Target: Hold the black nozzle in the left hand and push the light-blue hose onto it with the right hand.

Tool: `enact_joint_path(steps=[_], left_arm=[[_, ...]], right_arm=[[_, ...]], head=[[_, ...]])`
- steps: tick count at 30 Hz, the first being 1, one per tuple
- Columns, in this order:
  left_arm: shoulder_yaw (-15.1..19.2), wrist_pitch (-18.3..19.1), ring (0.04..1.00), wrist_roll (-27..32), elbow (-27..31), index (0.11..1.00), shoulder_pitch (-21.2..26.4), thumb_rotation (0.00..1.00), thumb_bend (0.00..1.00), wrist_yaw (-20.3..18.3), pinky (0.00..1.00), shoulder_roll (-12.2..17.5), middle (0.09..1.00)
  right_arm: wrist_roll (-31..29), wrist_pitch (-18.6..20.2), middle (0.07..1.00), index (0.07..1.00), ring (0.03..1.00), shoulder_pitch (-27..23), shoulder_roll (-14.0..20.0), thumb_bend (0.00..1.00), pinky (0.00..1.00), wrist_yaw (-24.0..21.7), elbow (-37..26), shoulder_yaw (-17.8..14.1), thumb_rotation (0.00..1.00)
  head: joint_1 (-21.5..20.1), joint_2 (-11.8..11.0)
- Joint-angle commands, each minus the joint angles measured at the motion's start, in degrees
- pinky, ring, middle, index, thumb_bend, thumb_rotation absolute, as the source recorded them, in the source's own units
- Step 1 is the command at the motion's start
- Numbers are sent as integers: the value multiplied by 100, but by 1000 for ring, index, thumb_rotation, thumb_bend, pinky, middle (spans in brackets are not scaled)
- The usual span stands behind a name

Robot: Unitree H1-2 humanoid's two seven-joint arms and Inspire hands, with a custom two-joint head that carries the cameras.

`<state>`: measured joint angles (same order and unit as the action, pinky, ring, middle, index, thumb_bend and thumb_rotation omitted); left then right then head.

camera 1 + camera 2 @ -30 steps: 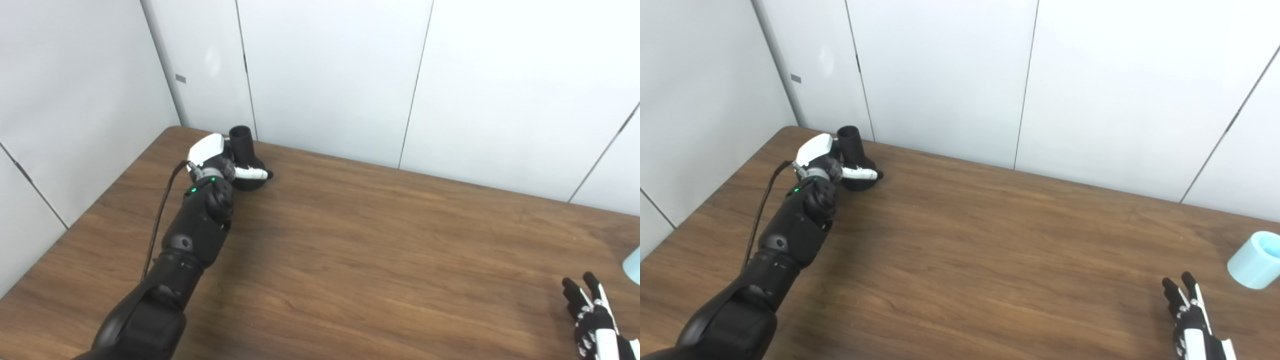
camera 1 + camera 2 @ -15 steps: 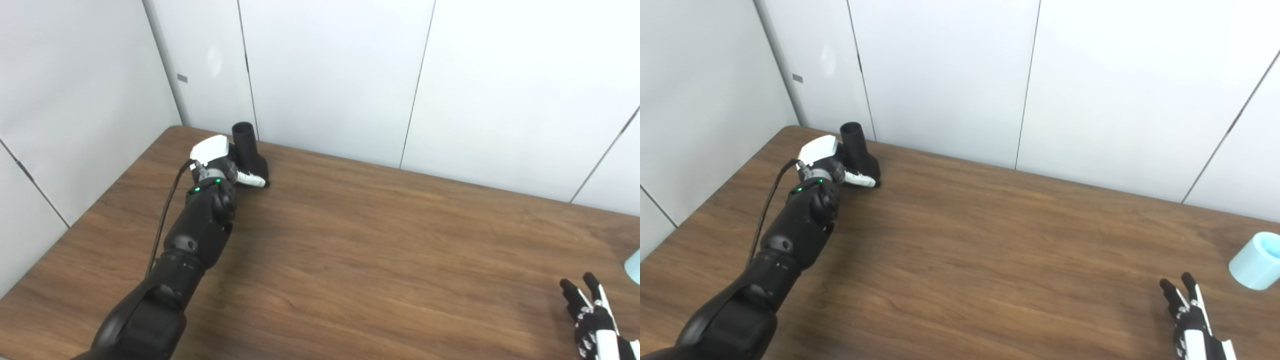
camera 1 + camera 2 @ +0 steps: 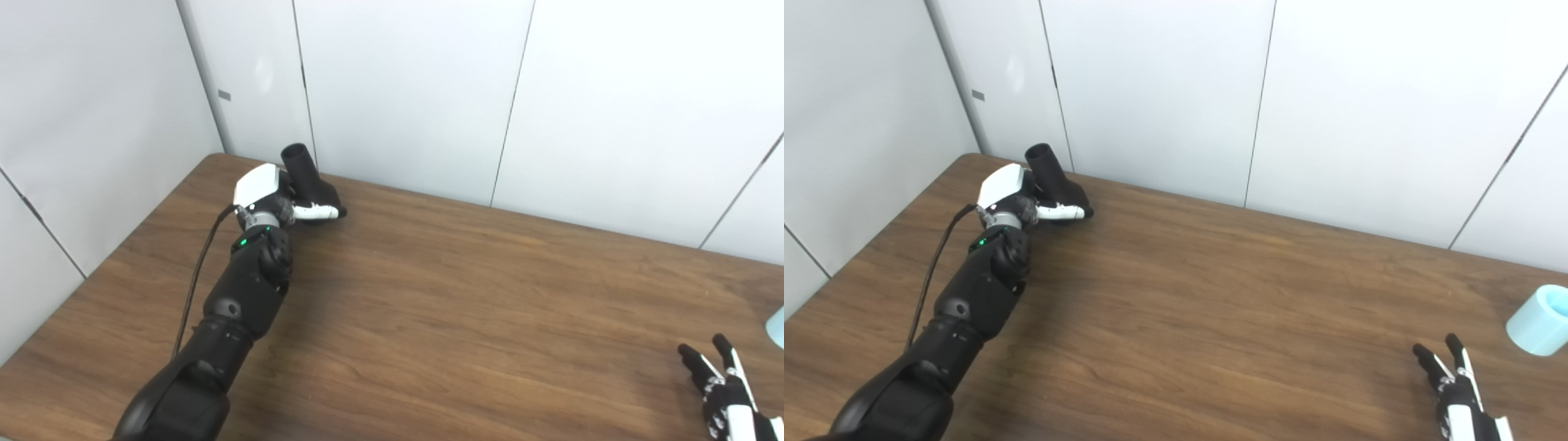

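The black nozzle [image 3: 304,176] is at the table's far left corner, leaning with its open tube end up and to the left. My left hand [image 3: 272,197] is closed around its wide base, and one white finger [image 3: 1062,212] lies across the front of it. The light-blue hose [image 3: 1541,328], a short stubby tube, lies near the table's right edge. Only a sliver of the hose [image 3: 778,320] shows in the left eye view. My right hand [image 3: 1455,389] rests low at the bottom right, fingers spread and holding nothing, a short way left of the hose.
The brown wooden table [image 3: 465,318] runs up to white wall panels [image 3: 404,92] right behind the nozzle. A black cable [image 3: 199,275] runs along my left forearm.
My left hand closed on the nozzle's base and tipped it from upright to a lean. The right hand's fingers closed slightly and it barely moved. The camera shifted a little.
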<state>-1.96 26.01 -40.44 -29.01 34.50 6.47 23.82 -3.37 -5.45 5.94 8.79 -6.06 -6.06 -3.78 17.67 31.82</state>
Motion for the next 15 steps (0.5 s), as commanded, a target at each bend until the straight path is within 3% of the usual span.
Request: enact_joint_path(steps=[1, 5, 7, 8, 9, 12, 15], left_arm=[[-12, -146, 472, 15, 372, 486, 76, 0, 525, 270, 444, 122, 453], [-145, -37, 508, -16, 987, 485, -159, 0, 527, 128, 523, 132, 465], [-160, 8, 514, 74, 1329, 484, -297, 0, 526, -7, 506, 87, 482], [-141, 36, 423, 133, 1534, 493, -386, 0, 522, -82, 370, 31, 434], [-126, 56, 382, 174, 1659, 497, -441, 0, 521, -129, 313, -4, 416], [-101, 83, 332, 162, 2168, 499, -669, 0, 519, -355, 250, -166, 397], [-165, 89, 468, -30, 2714, 488, -914, 0, 524, -614, 390, -306, 470]], right_arm=[[32, -76, 868, 979, 913, 88, -63, 466, 938, 3, 9, 75, 1000], [189, -119, 855, 977, 897, 56, -74, 454, 911, 87, 66, 101, 1000], [220, -158, 846, 969, 883, 32, -74, 446, 888, 98, 104, 117, 1000], [187, -168, 852, 973, 890, 19, -75, 439, 901, 83, 123, 123, 1000], [160, -174, 855, 973, 893, 8, -78, 441, 906, 71, 138, 129, 1000], [170, -148, 855, 969, 898, -36, -130, 456, 910, 96, 155, 153, 1000], [253, -142, 850, 963, 891, -72, -164, 468, 892, 145, 160, 180, 1000]], head=[[-9, 7], [-101, 15], [-163, 25], [-189, 28], [-213, 29], [-340, 36], [-439, 48]])
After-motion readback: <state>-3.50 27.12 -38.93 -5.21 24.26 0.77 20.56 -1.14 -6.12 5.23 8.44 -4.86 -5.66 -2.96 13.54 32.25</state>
